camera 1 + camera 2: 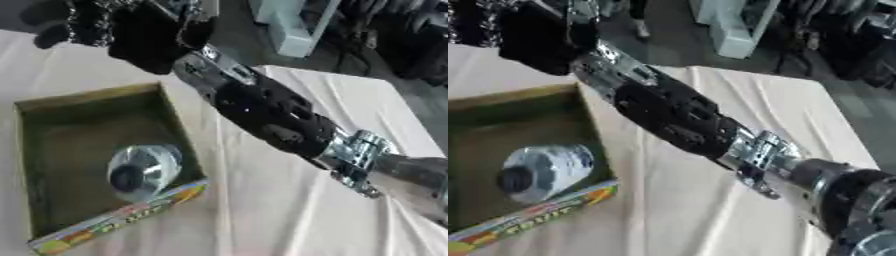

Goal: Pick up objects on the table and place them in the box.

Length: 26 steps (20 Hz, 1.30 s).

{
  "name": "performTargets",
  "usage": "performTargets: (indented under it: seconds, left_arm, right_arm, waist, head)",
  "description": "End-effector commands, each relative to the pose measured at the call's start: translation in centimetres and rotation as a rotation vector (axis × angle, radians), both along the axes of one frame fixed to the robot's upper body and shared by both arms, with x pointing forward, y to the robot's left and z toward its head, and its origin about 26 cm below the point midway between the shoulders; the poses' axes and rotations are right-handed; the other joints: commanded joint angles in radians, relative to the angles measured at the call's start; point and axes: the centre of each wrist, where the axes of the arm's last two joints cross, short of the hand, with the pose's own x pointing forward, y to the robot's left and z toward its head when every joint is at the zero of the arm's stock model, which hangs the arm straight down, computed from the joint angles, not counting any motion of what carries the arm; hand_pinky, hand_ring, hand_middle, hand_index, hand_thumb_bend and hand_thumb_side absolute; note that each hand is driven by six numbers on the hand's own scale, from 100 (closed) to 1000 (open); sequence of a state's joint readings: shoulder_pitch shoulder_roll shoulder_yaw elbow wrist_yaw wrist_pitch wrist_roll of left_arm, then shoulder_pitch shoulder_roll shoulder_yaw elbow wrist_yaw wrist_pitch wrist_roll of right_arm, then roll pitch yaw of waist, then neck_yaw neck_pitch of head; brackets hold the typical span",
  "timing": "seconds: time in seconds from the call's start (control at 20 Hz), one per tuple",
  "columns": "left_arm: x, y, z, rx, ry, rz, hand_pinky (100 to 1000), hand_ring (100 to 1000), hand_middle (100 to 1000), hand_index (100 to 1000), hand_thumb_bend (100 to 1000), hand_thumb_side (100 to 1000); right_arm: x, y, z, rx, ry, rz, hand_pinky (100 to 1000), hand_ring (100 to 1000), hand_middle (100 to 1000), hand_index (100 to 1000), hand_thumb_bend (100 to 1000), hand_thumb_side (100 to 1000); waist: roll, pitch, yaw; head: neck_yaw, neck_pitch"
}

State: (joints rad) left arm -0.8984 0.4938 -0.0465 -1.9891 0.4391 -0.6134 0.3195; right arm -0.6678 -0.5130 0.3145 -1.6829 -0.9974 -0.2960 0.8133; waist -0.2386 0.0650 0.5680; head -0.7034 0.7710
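Tipped up in the near end of the box (35,150) is a clear plastic bottle (144,170) with a dark cap, the cap end pointing toward the camera. The box is open-topped cardboard, its near flap printed in bright colours, and it sits on the worktop (289,210), which is covered with a pale cloth. Just right of the box, the robot's right arm (675,120) stretches diagonally from the lower right up toward the far left, passing above the cloth. At the far end, beyond the box's back wall, the right hand (144,42) hangs over the worktop edge, black and blurred; whether its fingers are curled or straight cannot be told, and nothing shows in it.
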Motion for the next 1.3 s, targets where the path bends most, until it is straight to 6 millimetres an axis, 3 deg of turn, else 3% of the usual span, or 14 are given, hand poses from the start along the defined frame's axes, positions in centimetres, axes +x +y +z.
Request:
performTargets:
  seconds: [0.05, 0.3, 0.5, 0.65, 0.7, 0.8, 0.95, 1.1, 1.15, 1.2, 1.3]
  left_arm:
    - [-0.5, 0.0, 0.5, 0.012, -0.025, -0.001, 789, 805, 823, 796, 166, 1000]
    - [-0.4, 0.0, 0.4, 0.017, -0.021, 0.002, 789, 806, 824, 796, 166, 1000]
    - [-0.3, 0.5, 0.0, 0.038, -0.01, 0.03, 788, 809, 825, 796, 167, 1000]
    - [-0.2, 1.2, -0.5, 0.061, 0.003, 0.066, 786, 812, 827, 795, 168, 1000]
    - [-0.1, 1.5, -0.8, 0.071, 0.013, 0.084, 786, 811, 827, 795, 168, 1000]
    - [0.1, 2.0, -1.5, 0.083, 0.039, 0.111, 784, 816, 829, 794, 168, 1000]
    - [0.4, 2.8, -2.8, 0.095, 0.081, 0.151, 783, 819, 831, 793, 169, 1000]
    - [0.6, 3.6, -4.1, 0.113, 0.112, 0.195, 781, 823, 833, 792, 168, 1000]
    - [0.6, 3.8, -4.4, 0.118, 0.116, 0.204, 781, 823, 833, 792, 168, 1000]
    - [0.7, 4.0, -4.8, 0.128, 0.127, 0.219, 780, 825, 834, 791, 168, 1000]
    - [0.8, 4.3, -5.8, 0.146, 0.144, 0.245, 779, 827, 835, 791, 167, 1000]
  right_arm:
    - [-0.2, -0.4, 0.6, 0.016, -0.121, 0.049, 861, 878, 899, 1000, 803, 918]
    - [0.2, -1.3, 0.4, 0.062, -0.08, 0.04, 839, 870, 887, 1000, 782, 941]
    - [-0.8, -3.4, 1.5, 0.13, -0.082, 0.045, 762, 834, 847, 1000, 677, 1000]
    - [-2.8, -5.8, 2.6, 0.173, -0.077, 0.06, 694, 804, 812, 971, 585, 1000]
    - [-3.9, -6.8, 2.9, 0.191, -0.076, 0.063, 699, 805, 813, 972, 592, 1000]
    - [-6.0, -8.4, 3.0, 0.227, -0.068, 0.064, 653, 779, 789, 939, 487, 1000]
    - [-7.8, -11.2, 1.5, 0.321, -0.002, 0.011, 612, 744, 758, 906, 362, 1000]
    - [-9.2, -13.3, -1.7, 0.464, 0.068, -0.073, 592, 710, 733, 868, 250, 1000]
    - [-9.5, -13.6, -2.5, 0.492, 0.08, -0.094, 588, 706, 733, 864, 326, 1000]
    - [-10.1, -13.8, -4.3, 0.546, 0.111, -0.127, 577, 690, 710, 848, 191, 1000]
    - [-11.1, -13.8, -7.1, 0.641, 0.161, -0.194, 562, 669, 682, 828, 123, 1000]
  waist:
    - [0.013, -0.01, -0.004]
    - [0.013, -0.012, -0.008]
    - [0.013, -0.012, -0.034]
    - [0.013, -0.012, -0.062]
    - [0.015, -0.014, -0.075]
    - [0.025, -0.019, -0.097]
    - [0.046, -0.026, -0.13]
    - [0.064, -0.03, -0.169]
    - [0.067, -0.031, -0.175]
    - [0.072, -0.028, -0.19]
    - [0.078, -0.024, -0.209]
  head:
    - [0.001, -0.001]
    - [0.0, -0.001]
    - [0.004, -0.004]
    - [0.015, -0.022]
    - [0.023, -0.031]
    - [0.036, -0.044]
    - [0.048, -0.067]
    - [0.002, -0.12]
    - [-0.009, -0.132]
    - [-0.026, -0.158]
    - [-0.045, -0.191]
